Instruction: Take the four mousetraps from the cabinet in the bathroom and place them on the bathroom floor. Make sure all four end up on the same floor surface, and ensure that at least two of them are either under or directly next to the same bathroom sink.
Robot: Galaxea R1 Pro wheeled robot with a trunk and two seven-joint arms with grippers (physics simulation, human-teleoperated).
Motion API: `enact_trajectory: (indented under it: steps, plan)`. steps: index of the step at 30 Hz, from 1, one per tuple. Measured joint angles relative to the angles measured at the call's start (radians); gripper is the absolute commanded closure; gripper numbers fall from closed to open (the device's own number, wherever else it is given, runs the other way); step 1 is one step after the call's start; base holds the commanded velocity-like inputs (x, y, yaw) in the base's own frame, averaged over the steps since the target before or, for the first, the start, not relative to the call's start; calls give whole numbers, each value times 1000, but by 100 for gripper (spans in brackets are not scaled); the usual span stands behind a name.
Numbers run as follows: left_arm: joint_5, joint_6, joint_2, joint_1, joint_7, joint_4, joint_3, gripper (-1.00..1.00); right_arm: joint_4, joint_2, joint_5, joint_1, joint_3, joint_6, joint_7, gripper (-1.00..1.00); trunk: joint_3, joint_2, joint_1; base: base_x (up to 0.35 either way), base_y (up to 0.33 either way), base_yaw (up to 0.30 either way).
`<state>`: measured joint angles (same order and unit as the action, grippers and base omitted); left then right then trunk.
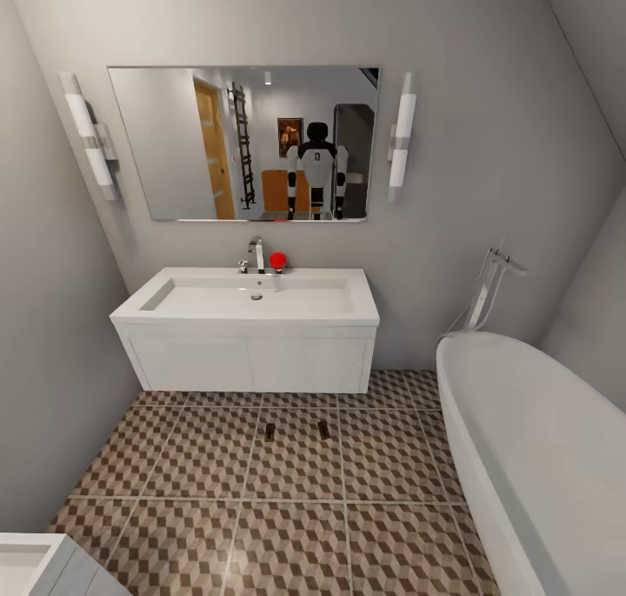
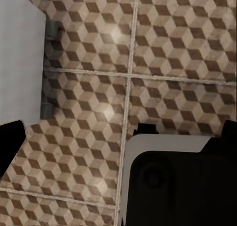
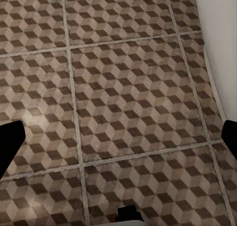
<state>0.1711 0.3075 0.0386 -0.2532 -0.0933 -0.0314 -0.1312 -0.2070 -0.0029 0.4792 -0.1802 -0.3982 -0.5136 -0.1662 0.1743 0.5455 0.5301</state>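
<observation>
Before the sink (image 1: 252, 352), two mousetraps (image 1: 296, 430) lie on floor (image 1: 296, 535); both wrists' jaws gape, empty.

Glossy white sink (image 1: 248, 304), chrome tap (image 1: 256, 253), matt tiled bathroom floor (image 1: 296, 518).

Black pincer fingers (image 3: 11, 144) frame each wrist view; a white-and-black body part (image 2: 173, 181) sits below.
</observation>
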Motion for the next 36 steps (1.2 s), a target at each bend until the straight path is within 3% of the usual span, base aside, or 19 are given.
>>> enact_trajectory:
  steps: [4, 10, 15, 22, 36]
  plan:
    - [1, 1, 0, -1, -3, 72, 1, -100, 0, 0, 0, 0, 0, 0, -1, -100, 0, 0, 0, 0, 0, 0]
    - [3, 3, 1, -1, 0, 107, 1, -100, -5, 1, 0, 0, 0, -1, 0, -100, 0, 0, 0, 0, 0, 0]
    - [4, 4, 14, -1, -2, 111, 2, -100, -44, -5, -15, -1, 1, -4, -3, -100, 0, 0, 0, 0, 0, 0]
    - [6, 4, 27, -1, 0, 106, -1, -100, -62, -7, -94, -2, -1, -10, -1, -100, 0, 0, 0, 0, 0, 0]
    - [4, 4, 15, -1, 0, 45, -4, -100, -32, -3, -107, -2, 0, -17, -3, -100, 0, 0, 0, 0, 0, 0]
